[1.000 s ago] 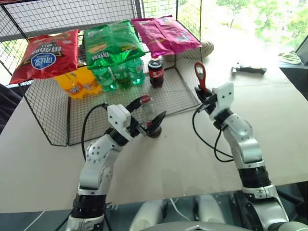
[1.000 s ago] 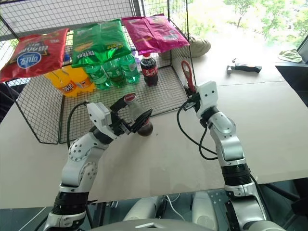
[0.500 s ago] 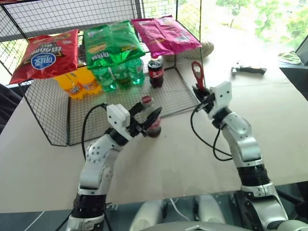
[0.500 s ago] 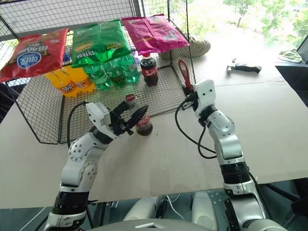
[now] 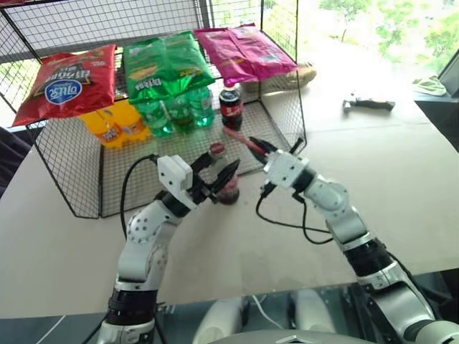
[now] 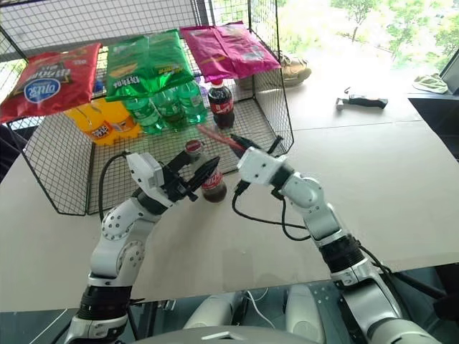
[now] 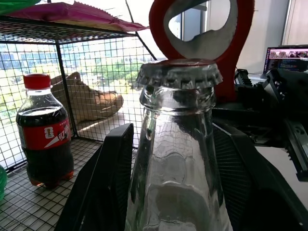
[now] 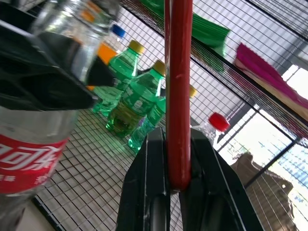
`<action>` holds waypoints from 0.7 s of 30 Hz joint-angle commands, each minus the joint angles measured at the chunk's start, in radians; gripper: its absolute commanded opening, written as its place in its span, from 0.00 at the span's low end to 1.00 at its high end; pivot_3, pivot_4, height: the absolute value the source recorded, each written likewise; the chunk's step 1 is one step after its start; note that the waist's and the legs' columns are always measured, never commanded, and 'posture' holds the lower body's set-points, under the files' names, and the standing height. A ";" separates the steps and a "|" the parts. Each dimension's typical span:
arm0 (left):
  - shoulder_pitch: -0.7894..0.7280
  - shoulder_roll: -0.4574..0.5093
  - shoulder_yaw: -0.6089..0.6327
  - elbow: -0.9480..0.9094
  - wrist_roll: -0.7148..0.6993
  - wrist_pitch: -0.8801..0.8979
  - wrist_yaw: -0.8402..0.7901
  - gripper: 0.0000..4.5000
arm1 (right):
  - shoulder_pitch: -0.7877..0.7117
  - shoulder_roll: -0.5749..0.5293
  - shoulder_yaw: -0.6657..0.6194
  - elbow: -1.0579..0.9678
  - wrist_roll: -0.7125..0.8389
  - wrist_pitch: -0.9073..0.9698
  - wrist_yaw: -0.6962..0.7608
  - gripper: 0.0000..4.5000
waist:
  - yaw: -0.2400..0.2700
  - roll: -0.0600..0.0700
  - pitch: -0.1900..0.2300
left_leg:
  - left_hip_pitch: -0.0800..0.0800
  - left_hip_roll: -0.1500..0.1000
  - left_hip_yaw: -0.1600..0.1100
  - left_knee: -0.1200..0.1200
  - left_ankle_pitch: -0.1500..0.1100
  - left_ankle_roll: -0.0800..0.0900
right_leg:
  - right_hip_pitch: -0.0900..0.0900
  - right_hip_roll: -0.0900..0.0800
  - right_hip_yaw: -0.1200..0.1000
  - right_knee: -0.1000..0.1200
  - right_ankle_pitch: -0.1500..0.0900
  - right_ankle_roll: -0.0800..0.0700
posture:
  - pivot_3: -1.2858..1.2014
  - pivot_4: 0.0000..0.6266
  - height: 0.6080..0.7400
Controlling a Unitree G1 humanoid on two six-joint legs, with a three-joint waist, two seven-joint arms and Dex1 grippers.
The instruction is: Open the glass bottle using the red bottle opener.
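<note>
Standing upright on the tabletop (image 5: 401, 179) just in front of the wire rack (image 5: 64, 179), the glass bottle (image 5: 224, 179) is clamped round its neck by the left gripper (image 5: 219, 175), whose jaws sit half-closed against the glass on either side. The right gripper (image 5: 259, 147) has its jaws shut tight on the handle of the red bottle opener (image 5: 240, 138), which reaches left toward the crown cap (image 7: 179, 73); in the left wrist view the loop head hangs just behind and above that cap, not yet hooked under it.

The bottle looks rigid, smooth and breakable, and likely top-light with the dark cola low down, so a firm hold high on the neck, where the left gripper has it, suits the prying force. The opener is thin, flat and stiff; gripping its tapered end leaves the loop free but could let it twist.

White script on the bottle's red label cannot be read for certain. The shorter cola bottle (image 5: 231, 107) in the rack also wears a red label, and the red snack bag (image 5: 64, 82) carries Korean lettering.
</note>
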 commanded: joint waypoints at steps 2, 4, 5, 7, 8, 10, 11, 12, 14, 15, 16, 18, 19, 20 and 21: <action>-0.009 0.002 0.008 0.015 -0.005 0.005 0.005 0.42 | -0.066 0.029 0.045 0.126 -0.086 -0.150 -0.073 0.00 | 0.001 0.000 0.000 | 0.001 0.002 0.002 0.000 0.000 0.000 | 0.000 0.002 0.002 0.000 0.001 -0.001 | 0.52 0.24 1.00; -0.013 0.002 0.008 0.019 -0.007 0.006 0.006 0.42 | -0.079 0.025 0.062 0.171 -0.129 -0.198 -0.099 0.00 | 0.002 0.000 0.000 | 0.001 0.003 0.002 0.000 0.000 0.000 | 0.000 0.003 0.002 0.000 0.001 -0.002 | 0.52 0.24 1.00; -0.014 0.002 0.008 0.020 -0.008 0.006 0.007 0.42 | -0.085 0.023 0.068 0.189 -0.146 -0.218 -0.112 0.00 | 0.002 -0.001 0.000 | 0.001 0.003 0.002 0.000 0.000 0.000 | 0.000 0.003 0.002 0.000 0.002 -0.002 | 0.52 0.24 1.00; -0.014 0.002 0.006 0.022 -0.008 0.005 0.008 0.42 | -0.095 0.017 0.076 0.219 -0.188 -0.253 -0.145 0.00 | 0.002 -0.001 0.000 | 0.002 0.004 0.004 0.000 0.000 0.000 | 0.000 0.004 0.004 0.000 0.002 -0.002 | 0.52 0.24 1.00; -0.014 0.003 0.006 0.022 -0.009 0.005 0.008 0.42 | -0.100 0.013 0.080 0.231 -0.215 -0.264 -0.167 0.00 | 0.001 -0.001 0.000 | 0.002 0.004 0.004 0.000 0.000 0.000 | 0.000 0.004 0.005 0.000 0.002 -0.002 | 0.52 0.24 1.00; -0.014 0.003 0.006 0.024 -0.009 0.005 0.007 0.42 | -0.114 0.010 0.081 0.263 -0.259 -0.267 -0.208 0.00 | 0.002 -0.001 0.000 | 0.004 0.005 0.006 -0.002 0.000 -0.001 | 0.000 0.006 0.007 0.000 0.002 -0.003 | 0.52 0.24 1.00; -0.014 0.003 0.006 0.025 -0.010 0.005 0.008 0.42 | -0.128 0.004 0.086 0.280 -0.298 -0.270 -0.242 0.00 | 0.003 -0.001 -0.001 | 0.005 0.005 0.007 -0.004 0.000 -0.001 | 0.000 0.006 0.008 0.000 0.002 -0.003 | 0.52 0.24 1.00; -0.014 0.002 0.007 0.026 -0.010 0.005 0.008 0.42 | -0.139 -0.001 0.089 0.294 -0.326 -0.274 -0.267 0.00 | 0.002 -0.001 -0.001 | 0.006 0.006 0.008 -0.005 0.000 -0.001 | 0.001 0.006 0.009 0.000 0.002 -0.003 | 0.52 0.24 1.00; -0.014 0.002 0.006 0.027 -0.011 0.006 0.007 0.42 | -0.158 -0.006 0.097 0.312 -0.379 -0.269 -0.320 0.00 | 0.003 -0.002 -0.001 | 0.011 0.006 0.011 -0.008 0.001 -0.002 | 0.002 0.006 0.013 0.000 0.002 -0.003 | 0.52 0.24 1.00; -0.015 0.003 0.006 0.029 -0.011 0.007 0.005 0.42 | -0.167 -0.006 0.102 0.316 -0.400 -0.274 -0.347 0.00 | 0.002 -0.002 -0.001 | 0.013 0.006 0.012 -0.011 0.001 -0.002 | 0.003 0.006 0.014 0.000 0.002 -0.003 | 0.52 0.24 1.00; -0.015 0.003 0.005 0.030 -0.011 0.007 0.004 0.42 | -0.174 -0.007 0.107 0.317 -0.421 -0.278 -0.371 0.00 | 0.002 -0.002 -0.001 | 0.015 0.007 0.014 -0.012 0.001 -0.002 | 0.003 0.007 0.015 0.000 0.002 -0.003 | 0.52 0.24 1.00; -0.015 0.003 0.006 0.033 -0.011 0.006 0.002 0.42 | -0.184 -0.007 0.116 0.317 -0.456 -0.286 -0.412 0.00 | 0.002 -0.002 -0.001 | 0.016 0.008 0.015 -0.013 0.001 -0.002 | 0.003 0.008 0.017 0.000 0.002 -0.003 | 0.52 0.24 1.00; -0.017 0.004 0.006 0.035 -0.011 0.006 0.001 0.42 | -0.192 -0.010 0.123 0.318 -0.480 -0.290 -0.435 0.00 | 0.002 -0.002 -0.001 | 0.016 0.009 0.016 -0.013 0.001 -0.002 | 0.003 0.009 0.018 0.000 0.002 -0.003 | 0.52 0.24 1.00; -0.018 0.004 0.006 0.037 -0.011 0.005 0.001 0.42 | -0.201 -0.014 0.129 0.319 -0.500 -0.295 -0.456 0.00 | 0.002 -0.002 -0.001 | 0.016 0.009 0.017 -0.013 0.001 -0.002 | 0.003 0.009 0.018 0.000 0.002 -0.003 | 0.52 0.24 1.00; -0.018 0.004 0.006 0.038 -0.011 0.005 0.000 0.42 | -0.213 -0.015 0.133 0.324 -0.512 -0.310 -0.477 0.00 | 0.002 -0.002 -0.001 | 0.016 0.009 0.017 -0.013 0.001 -0.002 | 0.002 0.009 0.019 0.000 0.002 -0.003 | 0.52 0.24 1.00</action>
